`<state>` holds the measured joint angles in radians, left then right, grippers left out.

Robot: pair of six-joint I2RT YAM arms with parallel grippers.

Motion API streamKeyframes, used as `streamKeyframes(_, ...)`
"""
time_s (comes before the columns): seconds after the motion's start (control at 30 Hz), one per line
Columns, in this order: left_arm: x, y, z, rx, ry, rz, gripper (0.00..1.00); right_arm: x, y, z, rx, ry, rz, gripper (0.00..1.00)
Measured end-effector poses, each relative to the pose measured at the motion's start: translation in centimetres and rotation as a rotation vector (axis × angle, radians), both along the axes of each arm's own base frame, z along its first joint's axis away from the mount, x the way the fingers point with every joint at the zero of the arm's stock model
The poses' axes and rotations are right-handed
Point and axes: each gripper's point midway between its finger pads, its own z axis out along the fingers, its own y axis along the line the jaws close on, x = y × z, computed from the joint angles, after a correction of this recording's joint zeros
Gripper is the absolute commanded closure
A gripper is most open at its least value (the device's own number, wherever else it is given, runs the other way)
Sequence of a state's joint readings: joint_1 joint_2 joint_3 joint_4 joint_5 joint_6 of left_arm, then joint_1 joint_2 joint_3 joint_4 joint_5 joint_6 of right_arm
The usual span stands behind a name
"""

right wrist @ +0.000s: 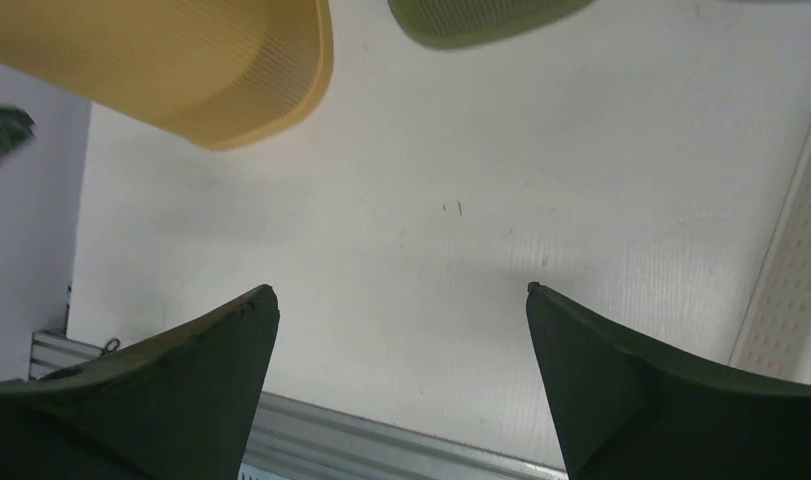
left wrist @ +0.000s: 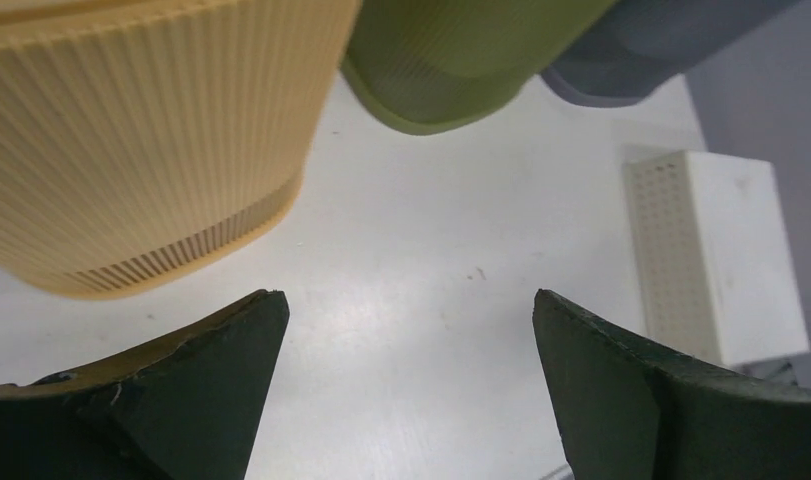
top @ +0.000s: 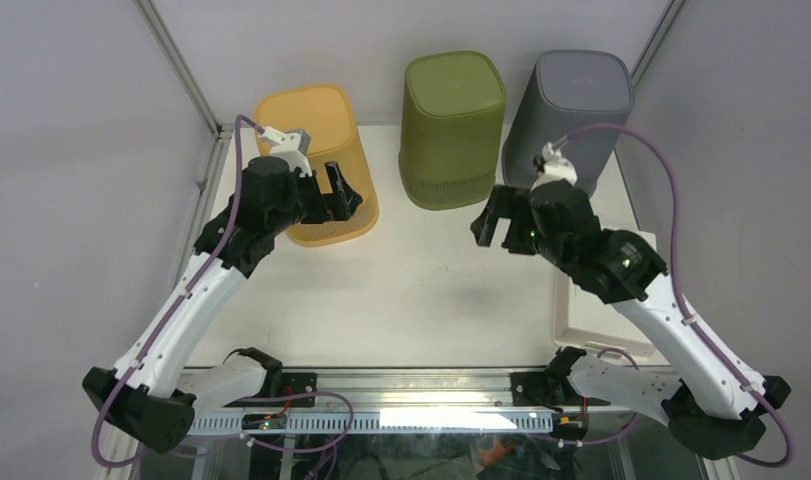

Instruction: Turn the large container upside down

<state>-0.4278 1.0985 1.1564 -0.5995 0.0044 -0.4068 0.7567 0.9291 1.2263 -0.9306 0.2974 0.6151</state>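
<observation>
Three ribbed containers stand in a row at the back of the table with their closed bases up: a yellow one, a green one and a grey one. My left gripper is open and empty, in the air in front of the yellow container. In the left wrist view the yellow container fills the upper left, just beyond the open left gripper. My right gripper is open and empty above the table, in front of the gap between the green and grey containers; the wrist view shows it over bare table.
A flat white perforated tray lies at the right edge under my right arm, and shows in the left wrist view. A metal rail runs along the near edge. Frame posts and walls stand at both sides.
</observation>
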Motion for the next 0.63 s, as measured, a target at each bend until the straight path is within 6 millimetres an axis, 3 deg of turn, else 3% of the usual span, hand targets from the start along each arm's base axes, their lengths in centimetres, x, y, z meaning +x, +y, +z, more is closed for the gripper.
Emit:
streamKeyframes(0.13,-2.5,-1.6,2.5,-0.061,-0.052,-0.081,0.01,2.8,-0.3,7.0,-0.027,-0.115,-0.074,0.01)
streamKeyframes(0.23,-3.1,-2.2,2.1,-0.076,-0.033,-0.104,0.01,4.3,-1.0,9.5,-0.065,-0.168,-0.134,0.01)
streamKeyframes(0.4,-3.2,-2.2,0.0,-0.066,0.030,-0.095,0.01,4.8,-2.6,9.7,-0.154,-0.188,-0.183,0.01)
streamKeyframes(0.63,-3.3,-2.4,-0.3,-0.063,0.042,-0.102,0.01,3.5,-4.3,9.5,-0.162,-0.213,-0.192,0.01)
